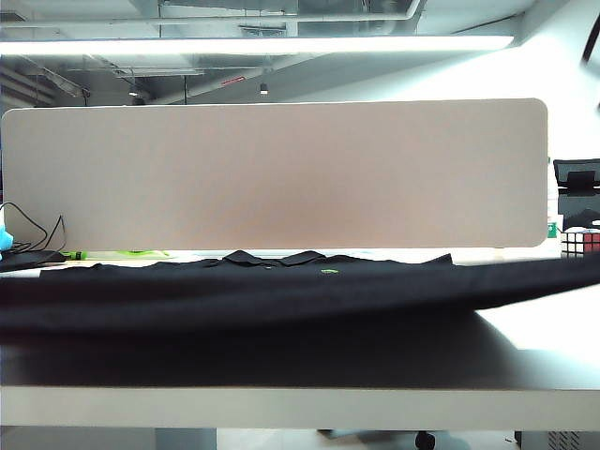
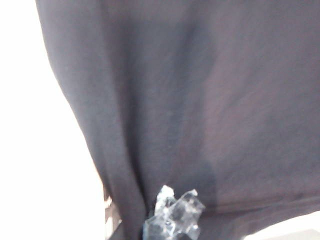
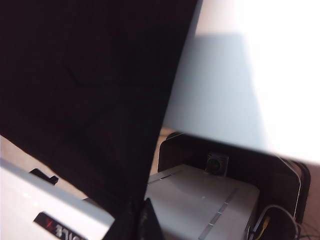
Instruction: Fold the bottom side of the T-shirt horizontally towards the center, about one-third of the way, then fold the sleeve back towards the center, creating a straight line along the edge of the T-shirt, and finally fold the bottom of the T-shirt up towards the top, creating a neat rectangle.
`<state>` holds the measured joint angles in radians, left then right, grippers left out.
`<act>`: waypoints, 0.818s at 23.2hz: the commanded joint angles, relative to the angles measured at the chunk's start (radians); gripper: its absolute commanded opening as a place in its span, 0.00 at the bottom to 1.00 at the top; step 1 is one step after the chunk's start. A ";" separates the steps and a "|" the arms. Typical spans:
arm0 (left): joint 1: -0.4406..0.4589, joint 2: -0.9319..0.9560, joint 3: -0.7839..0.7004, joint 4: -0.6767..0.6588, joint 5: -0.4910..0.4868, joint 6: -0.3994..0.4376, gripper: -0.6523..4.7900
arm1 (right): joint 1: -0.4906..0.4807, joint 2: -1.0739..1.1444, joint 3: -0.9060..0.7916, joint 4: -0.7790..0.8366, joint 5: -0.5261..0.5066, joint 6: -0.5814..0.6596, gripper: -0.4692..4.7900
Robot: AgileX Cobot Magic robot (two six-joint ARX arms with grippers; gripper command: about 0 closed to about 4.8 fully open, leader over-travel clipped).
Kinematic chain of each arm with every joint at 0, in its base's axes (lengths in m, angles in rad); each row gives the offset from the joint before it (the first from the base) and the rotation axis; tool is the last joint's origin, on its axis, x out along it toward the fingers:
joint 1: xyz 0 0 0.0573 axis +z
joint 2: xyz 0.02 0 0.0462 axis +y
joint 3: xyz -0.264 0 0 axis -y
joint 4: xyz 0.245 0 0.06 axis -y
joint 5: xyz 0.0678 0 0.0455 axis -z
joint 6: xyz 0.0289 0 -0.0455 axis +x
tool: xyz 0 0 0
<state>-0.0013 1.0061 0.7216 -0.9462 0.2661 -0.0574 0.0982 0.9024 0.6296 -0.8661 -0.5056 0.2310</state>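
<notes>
While both grippers are pinching cloth, the T-shirt point(image 1: 281, 291) is lying spread across the table point(image 1: 553, 328), near edge lifting toward the camera. Left gripper point(image 2: 172, 220) is clenched on a bunched bit of shirt near its side edge; right gripper point(image 3: 142, 222) is clamped on the fabric at the other side, fingertips mostly hidden by cloth. Risk, as a guess: the thin pinch is slipping out, or the uneven pull is skewing the fold line, since limp fabric is sagging between grips. Shirt is black, matte, soft, draping in shallow folds; table is white, smooth, hard. Rubik's cube point(image 1: 581, 241) is sitting far right, clear of the shirt.
</notes>
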 commanded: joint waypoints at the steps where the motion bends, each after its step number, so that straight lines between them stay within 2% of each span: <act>1: -0.016 -0.110 0.038 -0.078 0.049 -0.013 0.11 | 0.001 -0.147 0.048 -0.108 -0.011 0.021 0.08; 3: -0.016 -0.150 0.064 0.000 0.050 -0.064 0.11 | 0.000 -0.216 0.134 -0.069 0.006 0.073 0.08; 6: -0.016 -0.100 0.113 0.199 0.052 -0.116 0.11 | 0.000 -0.092 0.247 0.062 0.018 0.065 0.08; 9: -0.010 0.122 0.246 0.445 0.045 -0.116 0.11 | 0.000 0.233 0.384 0.282 0.017 0.027 0.08; 11: -0.008 0.289 0.345 0.524 0.028 -0.114 0.11 | 0.000 0.439 0.497 0.370 0.013 0.026 0.08; 14: -0.009 0.564 0.517 0.579 0.019 -0.109 0.11 | 0.001 0.750 0.721 0.423 0.017 0.000 0.08; 17: -0.009 0.706 0.591 0.655 -0.010 -0.108 0.11 | 0.000 0.898 0.835 0.468 0.045 -0.004 0.08; 19: -0.009 0.781 0.599 0.782 -0.046 -0.108 0.11 | 0.000 0.996 0.913 0.509 0.086 -0.008 0.08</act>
<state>-0.0113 1.7786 1.3167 -0.2352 0.2379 -0.1703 0.0971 1.8881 1.5223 -0.3977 -0.4442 0.2302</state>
